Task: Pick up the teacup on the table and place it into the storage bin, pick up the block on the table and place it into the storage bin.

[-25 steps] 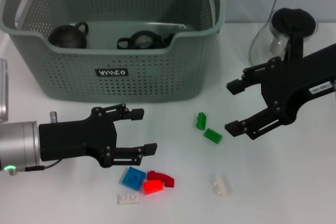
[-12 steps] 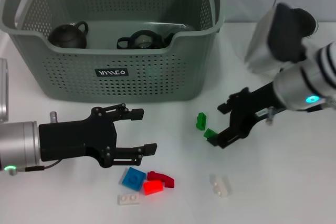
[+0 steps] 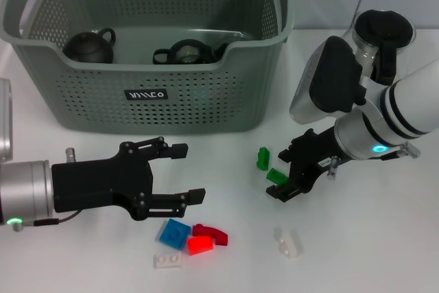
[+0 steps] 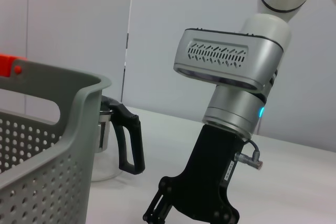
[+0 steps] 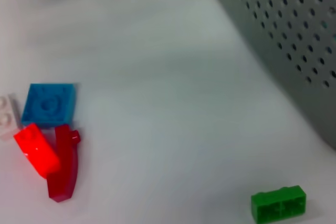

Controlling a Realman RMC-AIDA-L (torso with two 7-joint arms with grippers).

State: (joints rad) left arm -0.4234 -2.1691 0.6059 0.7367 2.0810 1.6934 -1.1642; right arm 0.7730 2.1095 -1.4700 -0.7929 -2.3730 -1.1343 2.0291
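Fingers [image 3: 180, 149] of the left gripper [image 3: 182, 171] are spread and empty at the lower left of the head view, hovering over the bench [image 3: 384, 252] above a loose cluster of blue, red and white blocks [image 3: 188, 238]. Right of centre, the right gripper [image 3: 282, 182] sits down at a green block [image 3: 277, 177]; its fingers are not yet closed on it. A second green block [image 3: 262, 158] stands just beside, so a sloppy close could knock it away or pinch both. A clear block [image 3: 289, 242] lies lower right. Across the top, the storage bin [image 3: 147, 94] already holds two dark teapots [image 3: 89, 47]. A glass jug [image 3: 381, 39] is partly hidden behind the right arm.
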